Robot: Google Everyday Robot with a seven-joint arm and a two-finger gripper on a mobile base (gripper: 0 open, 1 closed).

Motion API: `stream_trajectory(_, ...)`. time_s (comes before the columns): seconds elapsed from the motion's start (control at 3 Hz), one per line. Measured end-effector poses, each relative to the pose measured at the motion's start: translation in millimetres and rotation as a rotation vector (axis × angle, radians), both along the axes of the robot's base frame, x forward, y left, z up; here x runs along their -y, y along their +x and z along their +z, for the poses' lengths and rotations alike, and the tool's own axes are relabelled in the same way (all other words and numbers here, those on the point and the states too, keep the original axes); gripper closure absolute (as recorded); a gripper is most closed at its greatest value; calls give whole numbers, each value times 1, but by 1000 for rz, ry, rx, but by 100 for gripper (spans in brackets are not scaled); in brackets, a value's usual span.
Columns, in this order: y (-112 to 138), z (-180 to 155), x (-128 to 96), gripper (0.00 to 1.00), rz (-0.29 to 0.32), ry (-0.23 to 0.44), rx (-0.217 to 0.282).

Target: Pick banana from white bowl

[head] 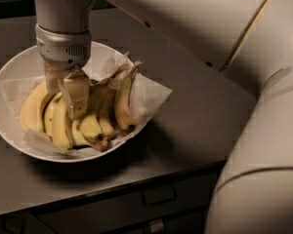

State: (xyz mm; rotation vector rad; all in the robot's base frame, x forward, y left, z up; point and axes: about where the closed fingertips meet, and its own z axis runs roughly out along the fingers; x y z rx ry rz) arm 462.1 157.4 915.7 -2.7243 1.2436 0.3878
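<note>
The white bowl, wide, shallow and lined with crumpled white paper, sits on the grey counter at the left. Several bananas lie in it side by side as a bunch. The banana, long, curved and pale yellow, is at the bunch's left edge. My gripper points straight down into the bowl and rests on the left-middle of the bunch, right beside that banana. The wrist hides the upper ends of the fruit beneath it. A shorter banana with a brown tip stands at the right side.
The grey counter stretches to the right of the bowl, with its front edge just below the bowl. Drawers with handles sit under the edge. My large white arm fills the right side and top of the view.
</note>
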Motion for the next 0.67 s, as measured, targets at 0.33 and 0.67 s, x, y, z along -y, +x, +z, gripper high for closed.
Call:
stream_trajectory(0.33, 0, -2, -1, 30, 6, -1, -8)
stream_trajectory(0.67, 0, -3, -1, 42, 11, -1, -16)
